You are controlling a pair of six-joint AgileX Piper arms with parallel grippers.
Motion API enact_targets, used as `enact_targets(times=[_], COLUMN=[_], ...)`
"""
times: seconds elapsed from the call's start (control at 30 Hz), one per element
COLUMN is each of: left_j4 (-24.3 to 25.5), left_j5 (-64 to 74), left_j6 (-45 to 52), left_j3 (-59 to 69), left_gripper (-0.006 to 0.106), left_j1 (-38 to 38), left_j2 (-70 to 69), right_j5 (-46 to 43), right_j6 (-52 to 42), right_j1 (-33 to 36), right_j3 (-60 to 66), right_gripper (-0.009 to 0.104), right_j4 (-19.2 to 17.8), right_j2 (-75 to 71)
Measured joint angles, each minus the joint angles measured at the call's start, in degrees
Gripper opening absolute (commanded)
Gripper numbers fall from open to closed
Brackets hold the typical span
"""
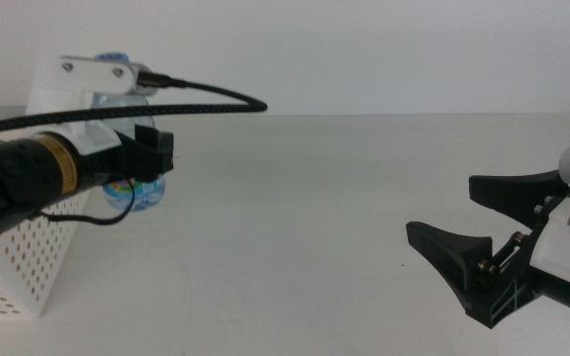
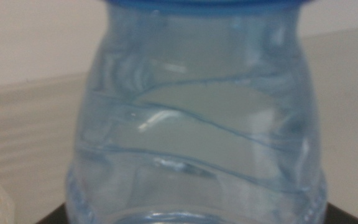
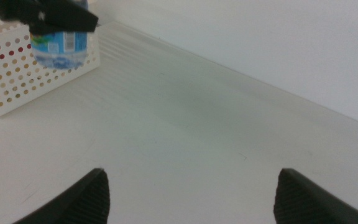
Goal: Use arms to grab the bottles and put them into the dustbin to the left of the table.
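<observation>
1. The left gripper [image 1: 151,158] is clenched on the small water bottle [image 1: 144,193], which hangs clear of the table [image 1: 315,218] at the far left, just beside the right-hand wall of the dustbin [image 1: 18,272] and not yet over its opening.
2. In the left wrist view the bottle [image 2: 197,124] fills the picture: clear, ribbed, thin-walled plastic with a blue cap at one end. Whether it holds water I cannot tell for sure.
3. Judged from that, it is light and a little springy. The wall probably dents under a hard squeeze, and the smooth plastic could twist or slip between the jaws.
4. The best hold is across the body where the ribs stiffen it; the right wrist view shows the dark jaws crossing the bottle [image 3: 61,46] just above its blue label.
5. The dustbin [image 3: 17,78] is an open, perforated white basket, so a short drop should do the bottle no harm.
6. The right gripper [image 1: 488,247] waits at the near right with its jaws spread and nothing between them.
</observation>
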Motion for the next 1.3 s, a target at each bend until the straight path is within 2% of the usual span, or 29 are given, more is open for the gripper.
enact_targets(times=[0.13, 0.23, 0.43, 0.53, 0.6, 0.7, 0.9, 0.97, 1.07, 1.3], left_j4=[6.52, 9.30, 11.23, 10.14, 5.72, -5.04, -37.63, -46.21, -53.16, -55.01], left_j5=[-0.22, -0.46, -2.33, -3.24, -2.67, 1.40, 16.97, 24.47, 33.68, 47.53], left_j6=[-6.33, -7.48, -7.67, -7.61, -6.36, 1.84, 38.79, 50.84, 60.18, 63.57], left_j3=[-0.39, -0.39, -0.39, -0.39, -0.39, -0.39, -4.14, -7.23, -11.95, -22.37], left_gripper=[0.004, 0.004, 0.004, 0.004, 0.004, 0.003, -0.004, -0.005, -0.005, -0.005], left_j1=[-0.05, -0.10, -0.10, -0.10, -0.23, -1.12, -1.73, -1.51, -0.16, 10.46], left_j2=[-1.90, -2.16, -2.22, -2.34, -2.60, -3.57, -4.61, -4.61, -4.61, -2.76], right_j5=[0.00, 0.00, 0.00, 0.00, 0.00, 0.00, 0.00, 0.00, 0.00, 0.00], right_j6=[0.00, 0.00, 0.00, 0.00, 0.00, 0.00, 0.00, 0.00, 0.00, 0.00], right_j1=[0.00, 0.00, 0.00, 0.00, 0.00, 0.00, 0.00, 0.00, 0.00, 0.00], right_j3=[0.00, 0.00, 0.00, 0.00, 0.00, 0.00, 0.00, 0.00, 0.00, 0.00], right_gripper=[0.075, 0.075, 0.075, 0.075, 0.075, 0.075, 0.075, 0.075, 0.075, 0.075], right_j4=[0.00, 0.00, 0.00, 0.00, 0.00, 0.00, 0.00, 0.00, 0.00, 0.00], right_j2=[0.00, 0.00, 0.00, 0.00, 0.00, 0.00, 0.00, 0.00, 0.00, 0.00])
